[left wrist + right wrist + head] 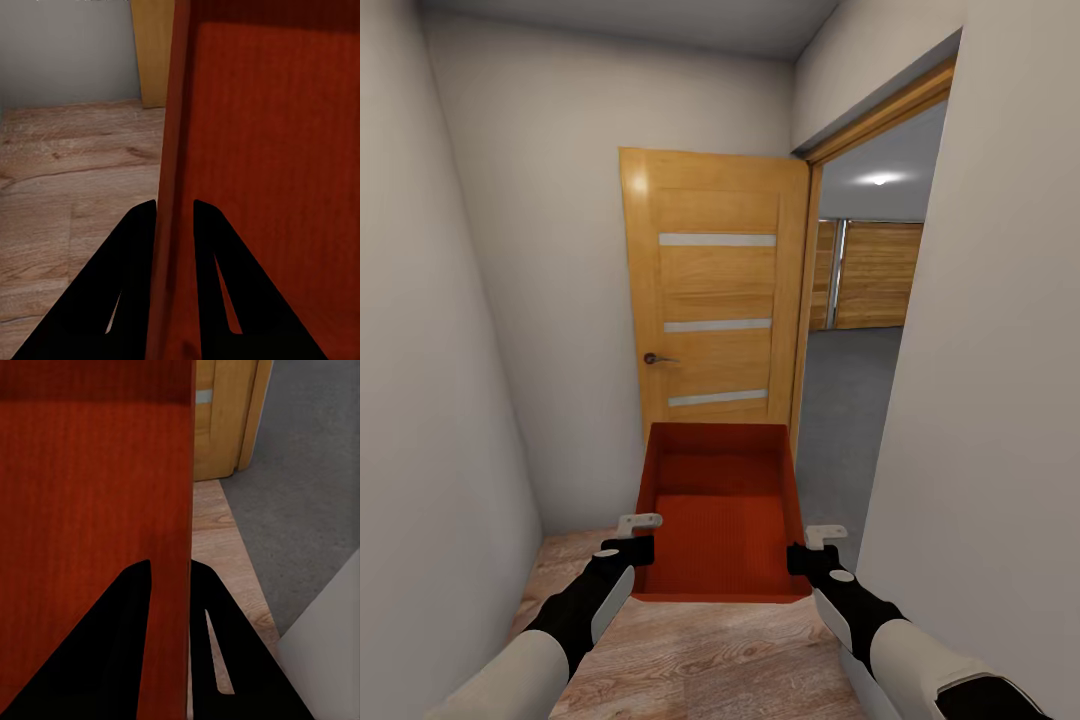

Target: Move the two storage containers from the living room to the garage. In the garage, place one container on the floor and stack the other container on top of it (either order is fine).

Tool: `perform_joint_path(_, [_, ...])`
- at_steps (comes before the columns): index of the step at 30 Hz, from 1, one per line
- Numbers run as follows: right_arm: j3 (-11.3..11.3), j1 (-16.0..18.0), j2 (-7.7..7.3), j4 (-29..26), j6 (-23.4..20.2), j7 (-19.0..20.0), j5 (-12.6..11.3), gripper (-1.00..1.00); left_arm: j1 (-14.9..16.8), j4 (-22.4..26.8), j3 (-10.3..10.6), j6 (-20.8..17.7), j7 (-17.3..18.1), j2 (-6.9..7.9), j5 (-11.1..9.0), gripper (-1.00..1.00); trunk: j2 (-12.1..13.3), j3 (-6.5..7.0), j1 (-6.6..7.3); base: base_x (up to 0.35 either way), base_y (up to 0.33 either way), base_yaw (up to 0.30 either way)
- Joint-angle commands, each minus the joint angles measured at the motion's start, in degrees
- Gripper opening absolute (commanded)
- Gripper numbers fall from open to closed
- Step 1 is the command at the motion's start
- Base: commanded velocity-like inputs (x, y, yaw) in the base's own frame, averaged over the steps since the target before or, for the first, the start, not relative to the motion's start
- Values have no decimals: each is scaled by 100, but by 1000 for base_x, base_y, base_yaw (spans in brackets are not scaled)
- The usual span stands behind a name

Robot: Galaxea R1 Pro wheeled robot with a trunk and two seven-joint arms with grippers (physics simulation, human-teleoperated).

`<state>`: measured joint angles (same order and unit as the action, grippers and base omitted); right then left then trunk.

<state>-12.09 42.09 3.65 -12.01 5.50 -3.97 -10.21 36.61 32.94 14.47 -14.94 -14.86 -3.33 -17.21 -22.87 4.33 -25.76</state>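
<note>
One orange-red storage container (722,510) is held between both arms, its long axis pointing away from the robot. Left gripper (628,540) pinches the left wall, right gripper (812,548) the right wall. The garage (860,330) doorway lies far right, past the open wooden door (710,300), so the load likely must swing right.
</note>
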Motion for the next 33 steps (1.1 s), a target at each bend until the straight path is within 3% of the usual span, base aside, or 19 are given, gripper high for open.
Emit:
perform_joint_path(1, [75,1,-5,7,17,-8,-85,-100,6,23,-498,0,-52,13,-232,-100,-5,-2,-2,19,7,0])
perform_joint_path(20, [75,1,3,7,26,-14,-83,-100,6,-16,-507,1,-43,10,-234,-100,-5,-2,-2,200,218,-6])
perform_joint_path(33, [73,1,12,10,21,-16,-87,-100,7,7,-498,8,-45,9,-231,-100,-5,-2,-2,167,149,-260])
